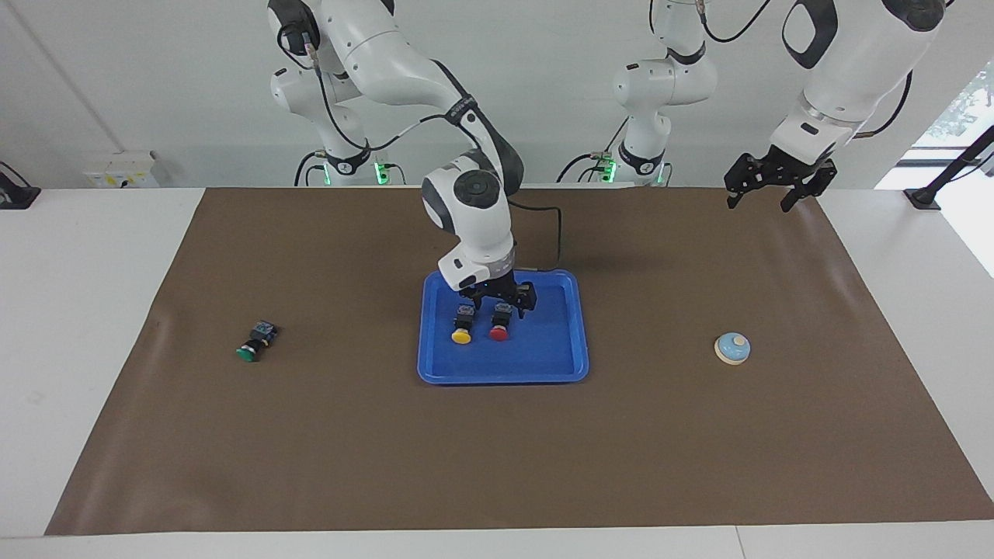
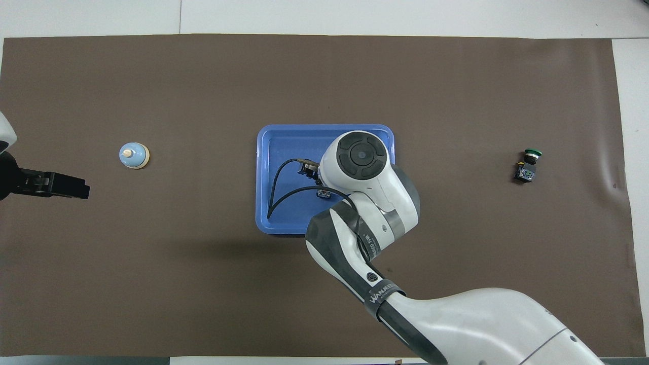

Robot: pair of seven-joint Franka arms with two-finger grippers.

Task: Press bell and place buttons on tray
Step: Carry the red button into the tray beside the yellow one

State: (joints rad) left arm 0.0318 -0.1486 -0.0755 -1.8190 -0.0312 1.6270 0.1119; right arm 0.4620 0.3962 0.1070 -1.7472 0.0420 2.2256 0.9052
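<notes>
Brown mat: your emptied, spread right gripper (image 1: 497, 297) hangs over tray (image 1: 543, 365); green button (image 1: 255, 341), probably lying lengthwise toward you, sits right-arm's end; left gripper (image 1: 776, 185) waits open.

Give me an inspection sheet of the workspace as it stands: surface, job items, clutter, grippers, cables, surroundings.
Surface: brown mat on a white table.
Tray: mid-mat, holding the yellow button and red button side by side, on their sides.
Green button: on the mat toward the right arm's end, outside the tray.
Bell: on the mat toward the left arm's end.
Clutter: nothing seen.
Right gripper: open, just above the red button, apart from it.
Left gripper: open, empty, waiting high above the mat's left end.
Cables: black cable looping from the right wrist over the tray.
Surroundings: white wall, two further arm bases.
</notes>
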